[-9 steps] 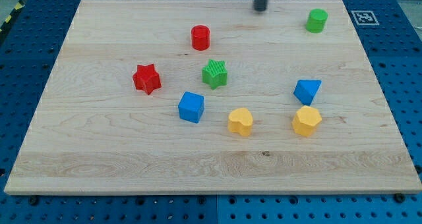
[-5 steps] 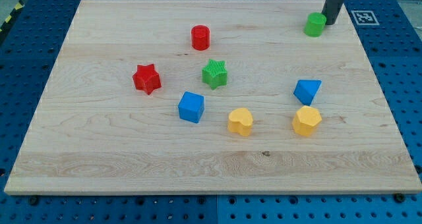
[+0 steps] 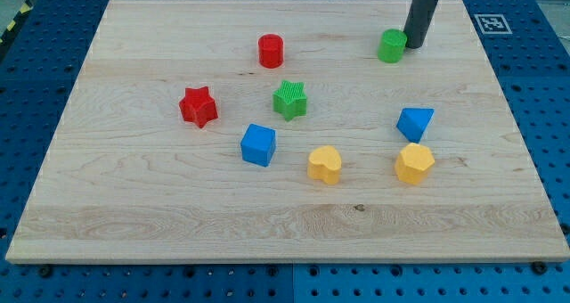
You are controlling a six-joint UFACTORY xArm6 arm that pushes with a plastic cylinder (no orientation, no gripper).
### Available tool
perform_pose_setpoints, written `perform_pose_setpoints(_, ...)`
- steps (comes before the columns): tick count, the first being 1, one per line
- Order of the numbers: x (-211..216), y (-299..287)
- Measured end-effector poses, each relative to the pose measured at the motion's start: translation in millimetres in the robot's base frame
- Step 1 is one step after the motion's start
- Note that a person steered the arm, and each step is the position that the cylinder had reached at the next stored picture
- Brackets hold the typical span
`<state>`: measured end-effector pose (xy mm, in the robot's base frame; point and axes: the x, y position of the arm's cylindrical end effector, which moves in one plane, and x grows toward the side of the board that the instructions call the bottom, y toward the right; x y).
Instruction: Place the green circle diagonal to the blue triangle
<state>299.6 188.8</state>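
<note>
Tabletop (image 3: 134,214): a pale wooden board on a blue pegboard base; every place below is given relative to the blue triangle.
Arm: only the dark rod shows, dropping in from the view's top edge and leaning slightly; there is no gripper here, so nothing can be spread or pinched.
Blue triangle (image 3: 415,123): the landmark, in the view's right half.
Yellow block (image 3: 414,163): many-sided, touching or just below the triangle.
Yellow heart-like block (image 3: 325,164): below and to the view's left.
Blue cube (image 3: 258,144): farther left, slightly lower.
Green star (image 3: 289,99): left and slightly higher.
Red star (image 3: 198,106): far left.
Red cylinder (image 3: 271,50): upper left, well apart.
Green circle (image 3: 391,45): above and slightly left, well apart.
My tip (image 3: 413,45): touching the circle's right side, placed there, I judge, to shove it leftward into a diagonal spot.
</note>
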Motion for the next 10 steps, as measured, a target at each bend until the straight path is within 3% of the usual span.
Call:
perform_pose_setpoints(4,2.1,-1.8)
perform_pose_setpoints(7,28.3,-45.3)
perform_pose_setpoints(10,4.0,-70.4)
